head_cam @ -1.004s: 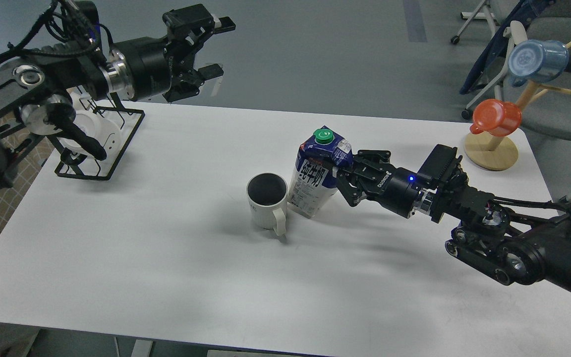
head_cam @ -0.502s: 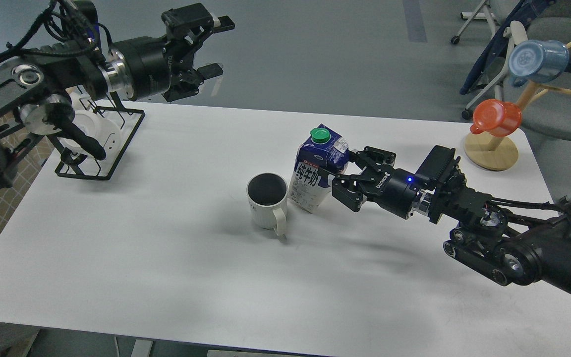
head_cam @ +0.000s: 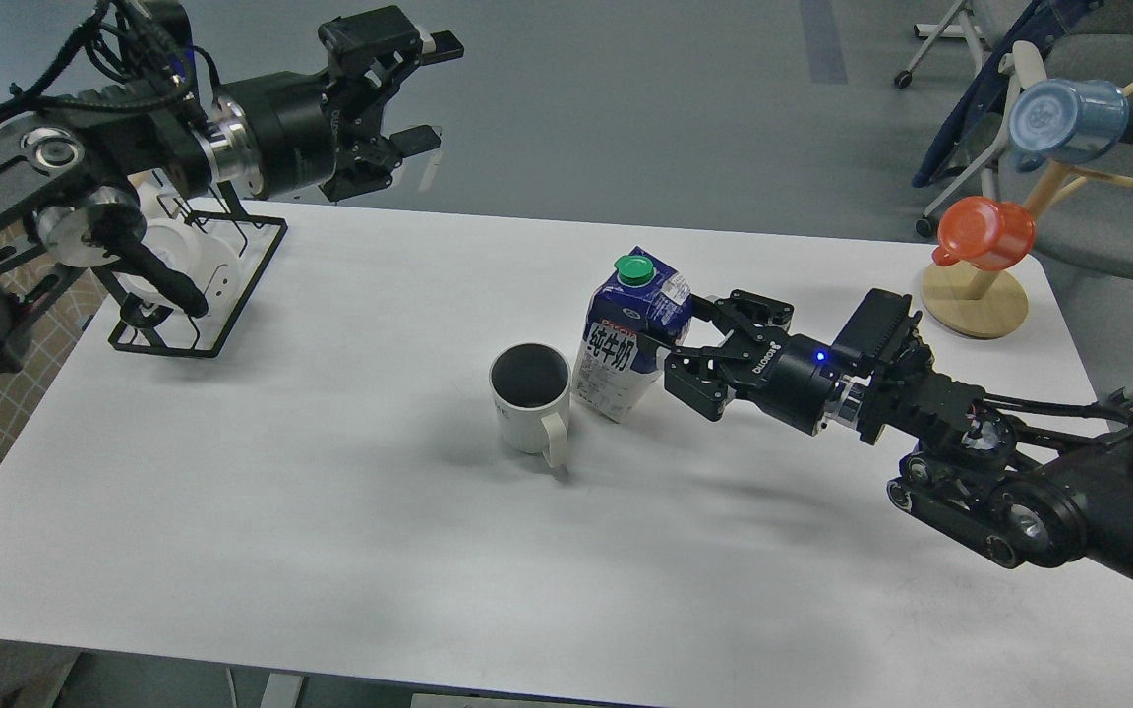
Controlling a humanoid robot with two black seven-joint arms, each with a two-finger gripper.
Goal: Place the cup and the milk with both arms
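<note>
head view: a white table (head_cam: 232,511) with the two task things set at its middle.
milk (head_cam: 630,339): a blue carton with a green cap, standing slightly tilted on the table, touching or just beside the cup.
cup (head_cam: 530,396): a white mug, upright and empty-looking, its handle turned toward the camera.
right gripper (head_cam: 677,356): fingers apart, just beside the milk's right face; whether a fingertip touches the carton cannot be told.
left gripper (head_cam: 426,100): fingers apart and holding nothing, raised past the table's far left edge, well apart from the cup.
rack (head_cam: 195,285): a black wire frame with white dishes, at the far left under the left arm.
mug tree (head_cam: 982,285): a wooden stand at the far right, carrying an orange and a blue mug.
handling, as a judgement: the carton likely gives under a hard squeeze and tips easily, so grip its flat sides mid-body; the cup looks stiff, smooth and breakable, best taken across the rim or wall.
</note>
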